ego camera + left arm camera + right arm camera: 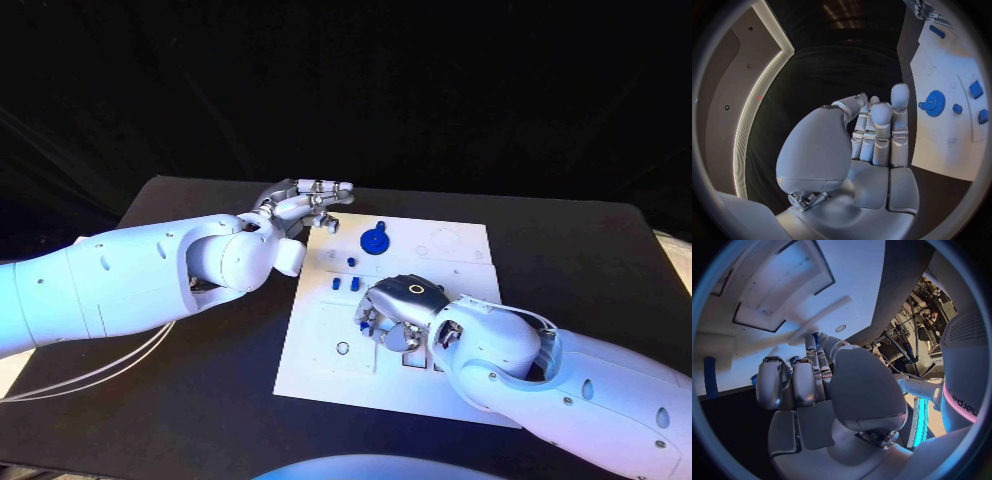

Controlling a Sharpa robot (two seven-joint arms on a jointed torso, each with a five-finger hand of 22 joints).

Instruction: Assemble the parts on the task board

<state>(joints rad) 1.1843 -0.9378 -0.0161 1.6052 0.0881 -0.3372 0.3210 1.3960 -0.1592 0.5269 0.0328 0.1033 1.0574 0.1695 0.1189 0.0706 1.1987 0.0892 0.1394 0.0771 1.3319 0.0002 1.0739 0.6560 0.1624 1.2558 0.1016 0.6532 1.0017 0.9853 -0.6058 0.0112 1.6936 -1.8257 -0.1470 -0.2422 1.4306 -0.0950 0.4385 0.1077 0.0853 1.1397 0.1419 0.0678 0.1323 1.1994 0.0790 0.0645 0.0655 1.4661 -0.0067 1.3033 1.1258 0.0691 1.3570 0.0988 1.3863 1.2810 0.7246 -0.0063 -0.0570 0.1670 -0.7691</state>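
Your right hand is resting low over the middle of the task board, fingers curled down toward the plate; the right wrist view shows something blue between those fingers, but you cannot tell from either view whether it is being gripped or merely covered. Your left hand is hovering off the board's far left corner, just beside its edge, with fingers held straight and close together and nothing in them, as the left wrist view is confirming. Moving outward, a round blue gear-like part is lying flat on the board's far section, near the left hand and apart from it. Two small blue parts are sitting side by side just beyond the right hand, and another small blue piece is lying between them and the gear. All of it is sitting on the black table.
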